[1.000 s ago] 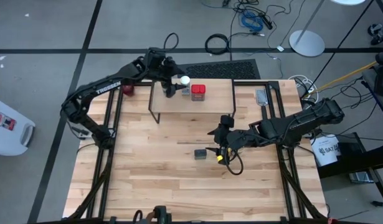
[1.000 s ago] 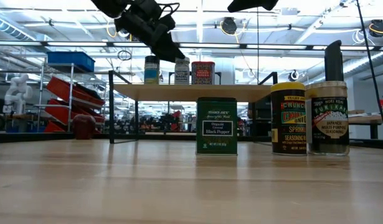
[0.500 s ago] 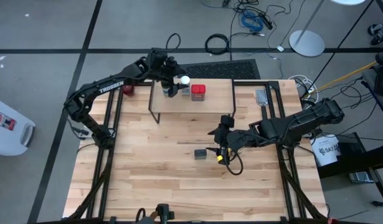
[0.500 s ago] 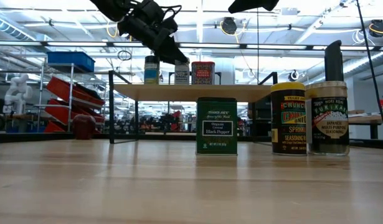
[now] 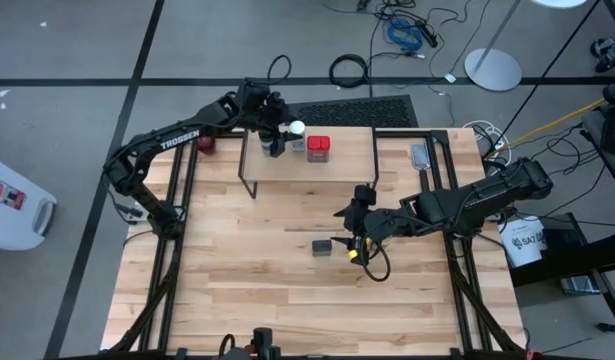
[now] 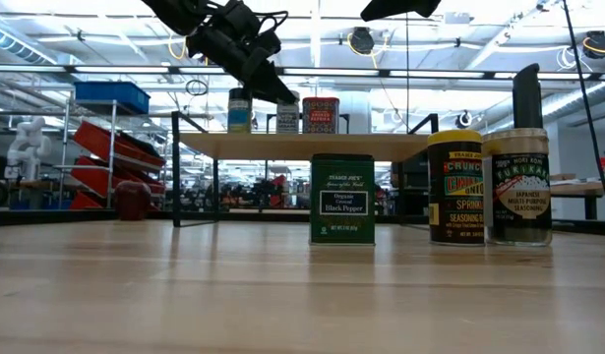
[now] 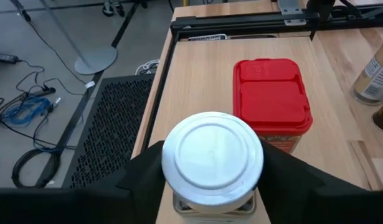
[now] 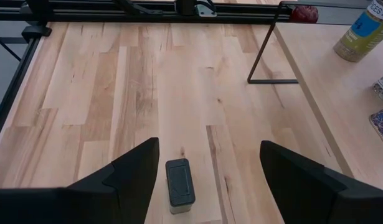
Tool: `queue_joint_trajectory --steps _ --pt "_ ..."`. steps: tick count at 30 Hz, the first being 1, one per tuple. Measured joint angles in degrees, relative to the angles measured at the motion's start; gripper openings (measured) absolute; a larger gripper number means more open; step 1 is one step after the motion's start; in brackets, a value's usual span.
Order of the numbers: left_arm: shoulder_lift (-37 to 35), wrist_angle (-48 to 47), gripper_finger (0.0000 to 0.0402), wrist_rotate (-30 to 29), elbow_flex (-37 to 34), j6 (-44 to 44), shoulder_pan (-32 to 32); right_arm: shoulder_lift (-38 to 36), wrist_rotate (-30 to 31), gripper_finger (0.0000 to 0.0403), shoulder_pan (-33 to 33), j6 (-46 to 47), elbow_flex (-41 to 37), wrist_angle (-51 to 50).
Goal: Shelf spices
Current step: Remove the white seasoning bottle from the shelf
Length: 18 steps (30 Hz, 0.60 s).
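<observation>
A small dark-red round object [image 5: 205, 145] sits at the far left edge of the worktop [image 5: 247, 290]. Beyond the far edge, a black ribbed mat [image 5: 359, 108] lies on the grey floor, with a coiled black cable [image 5: 349, 71], a blue cable bundle [image 5: 405, 33] and a round white stand base [image 5: 492, 67] farther off.

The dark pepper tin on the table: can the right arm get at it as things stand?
Probably yes. The right gripper hangs open well above the height of the pepper tin, which lies between its fingers in the right wrist view, with bare table around it and nothing between them.
</observation>
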Motion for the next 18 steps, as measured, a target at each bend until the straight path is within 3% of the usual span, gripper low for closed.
queue_joint_trajectory --steps 10,18 --pt "-0.84 -1.0 0.0216 0.01 -0.06 -1.55 0.0 0.0 0.01 0.0267 0.0 -0.08 0.01 -0.07" --pt "-6.67 -2.74 0.0218 0.59 -0.11 -5.06 -0.34 0.0 0.33 0.0267 0.0 -0.47 0.01 -0.11"
